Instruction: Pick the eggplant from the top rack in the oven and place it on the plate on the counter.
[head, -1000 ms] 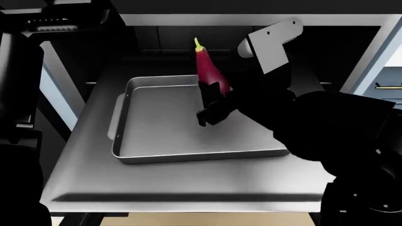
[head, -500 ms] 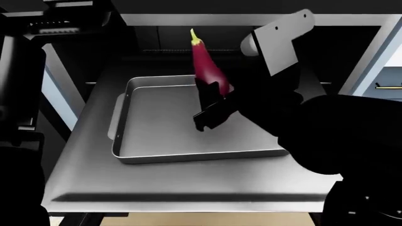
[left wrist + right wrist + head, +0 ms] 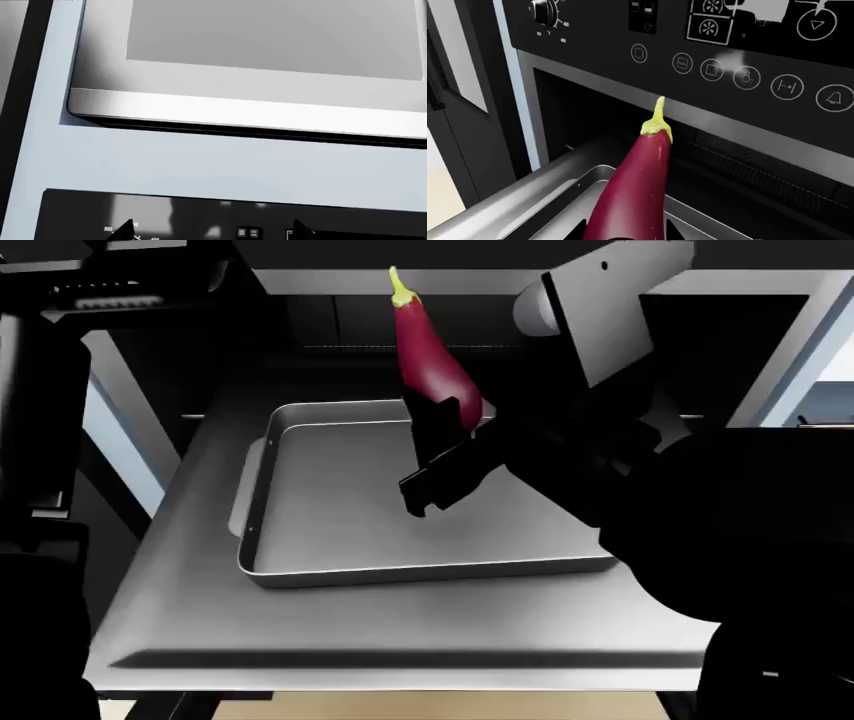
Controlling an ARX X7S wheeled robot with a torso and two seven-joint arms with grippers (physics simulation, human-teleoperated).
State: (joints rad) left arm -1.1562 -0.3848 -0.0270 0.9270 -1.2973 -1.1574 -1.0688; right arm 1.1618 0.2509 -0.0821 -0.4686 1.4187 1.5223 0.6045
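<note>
— Above the baking tray [image 3: 400, 500], what is shown?

— The eggplant [image 3: 430, 355] is held nearly upright, stem cap up, by the right pincer [image 3: 438, 445], which is closed on its lower end. It is seen clear of the tray and of the top rack [image 3: 174, 580], in front of the oven [image 3: 747, 40] cavity, just below the control panel.

— And the left pincer?

— Its fingertips are shown at the bottom edge of the left wrist view. The oven's front panel is caught by the left wrist camera, and the fingertips are set wide apart, so the pincer is open.

— How much of the task is judged done?

— The pick is judged complete: the eggplant is gripped and lifted off the rack. The carry and the placing are left. Neither the plate nor the counter surface is visible, so a turn away from the oven is likely needed before release.
</note>
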